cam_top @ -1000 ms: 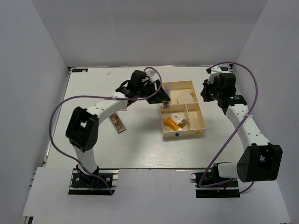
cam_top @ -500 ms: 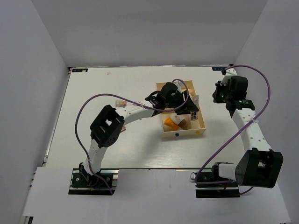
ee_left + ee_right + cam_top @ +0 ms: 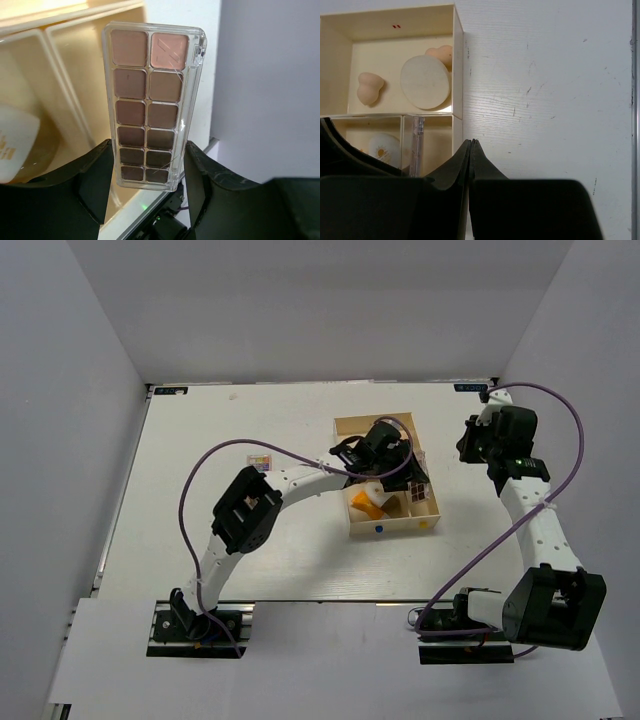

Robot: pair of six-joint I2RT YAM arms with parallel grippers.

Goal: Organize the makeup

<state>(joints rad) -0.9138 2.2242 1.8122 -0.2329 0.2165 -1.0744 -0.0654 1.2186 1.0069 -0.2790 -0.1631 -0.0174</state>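
My left gripper [image 3: 147, 180] is shut on a long brown palette [image 3: 150, 105] in a clear case, gripped by its near end. The palette's far end points into the near right compartment of the cream box [image 3: 75, 115]. From above, this gripper [image 3: 412, 488] hangs over that compartment. An orange tube [image 3: 366, 504] lies in the near left compartment. Two peach sponges [image 3: 369, 87] and a round cream disc [image 3: 425, 81] sit in the far compartment, with a white egg-shaped item [image 3: 385, 148] beside the palette's clear edge [image 3: 417, 145]. My right gripper [image 3: 471, 142] is shut and empty, right of the box.
A small square colourful palette [image 3: 260, 461] lies on the white table [image 3: 200, 430] left of the box, beside the left arm. Grey walls enclose the table on three sides. The right arm's purple cable [image 3: 560, 410] loops near the right wall.
The left arm has swung right, carrying the brown palette from the box's left edge to over the near right compartment. The right gripper has drawn back to the right, still shut.
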